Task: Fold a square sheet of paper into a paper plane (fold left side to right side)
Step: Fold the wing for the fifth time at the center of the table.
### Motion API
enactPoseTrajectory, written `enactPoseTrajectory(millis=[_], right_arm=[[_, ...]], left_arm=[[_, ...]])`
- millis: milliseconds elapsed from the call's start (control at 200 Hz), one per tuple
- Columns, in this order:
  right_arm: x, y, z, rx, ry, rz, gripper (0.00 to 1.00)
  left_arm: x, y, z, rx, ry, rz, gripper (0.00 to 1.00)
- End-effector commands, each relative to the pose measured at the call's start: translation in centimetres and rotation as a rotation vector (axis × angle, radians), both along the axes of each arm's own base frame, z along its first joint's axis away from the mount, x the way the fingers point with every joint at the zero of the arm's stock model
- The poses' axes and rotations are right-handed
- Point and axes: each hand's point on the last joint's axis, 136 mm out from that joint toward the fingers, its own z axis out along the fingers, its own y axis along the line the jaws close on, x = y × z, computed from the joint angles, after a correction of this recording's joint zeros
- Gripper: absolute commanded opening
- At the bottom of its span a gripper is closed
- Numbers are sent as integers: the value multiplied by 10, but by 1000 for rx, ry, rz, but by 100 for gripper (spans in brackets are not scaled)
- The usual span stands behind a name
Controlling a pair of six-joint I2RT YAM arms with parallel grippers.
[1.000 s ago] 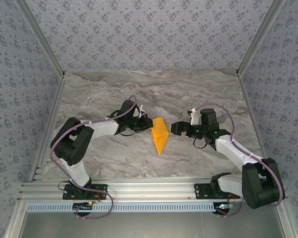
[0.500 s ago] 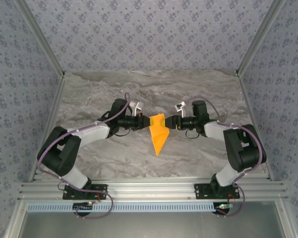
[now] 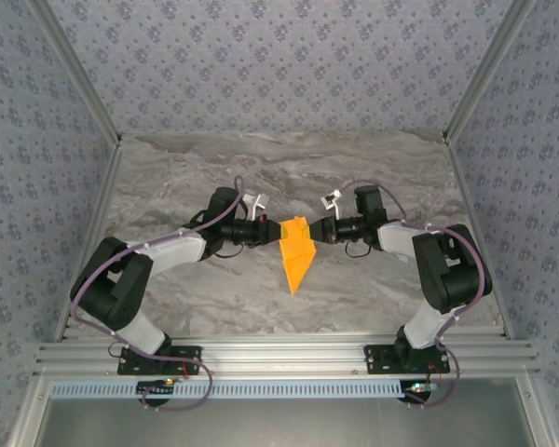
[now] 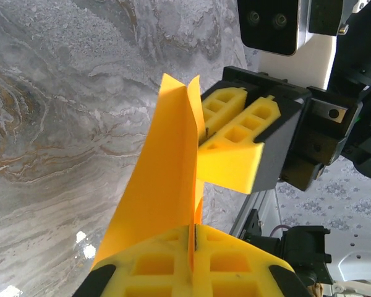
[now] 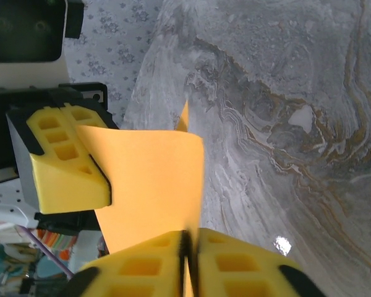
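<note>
One paper plane (image 3: 298, 253), light, limp, easily creased, hangs over the table (image 3: 205, 168) between my claws: left claw (image 3: 276, 229) pinched tight on its left edge, right claw (image 3: 317, 231) on its right. Folded edges should hold best.

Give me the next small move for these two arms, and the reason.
Probably ease the two grippers slightly apart to spread the wings. The left gripper and right gripper are each shut on an opposite side of the paper plane, whose flaps stand close together.
</note>
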Motion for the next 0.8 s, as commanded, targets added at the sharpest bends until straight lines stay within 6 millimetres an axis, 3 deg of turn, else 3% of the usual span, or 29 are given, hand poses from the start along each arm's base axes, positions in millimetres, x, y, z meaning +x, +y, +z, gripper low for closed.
enactPoseTrajectory(millis=[0,40,110,220,305,455,595,794], right_arm=[[-4,-1,-5,-32,32,10,7],[-5,-3,-6,-43,34,5,3],[-5,-6,-12,-76,54,-13,0],[-6,-11,-23,-142,117,-53,0],[-7,-16,-29,-195,168,-96,0],[-8,-21,-33,-269,250,-168,0],[-6,-25,-34,-330,323,-210,0],[-5,-23,-37,-385,403,-242,0]], left_arm=[[5,-2,-7,6,-18,-13,0],[6,-2,-11,14,-13,-11,0],[8,0,-18,40,-6,-5,10],[12,12,-25,141,-26,11,44],[15,28,-21,252,-81,43,54],[4,47,2,431,-229,62,59],[-32,29,14,514,-325,-28,59],[-76,-5,-5,605,-339,-119,60]])
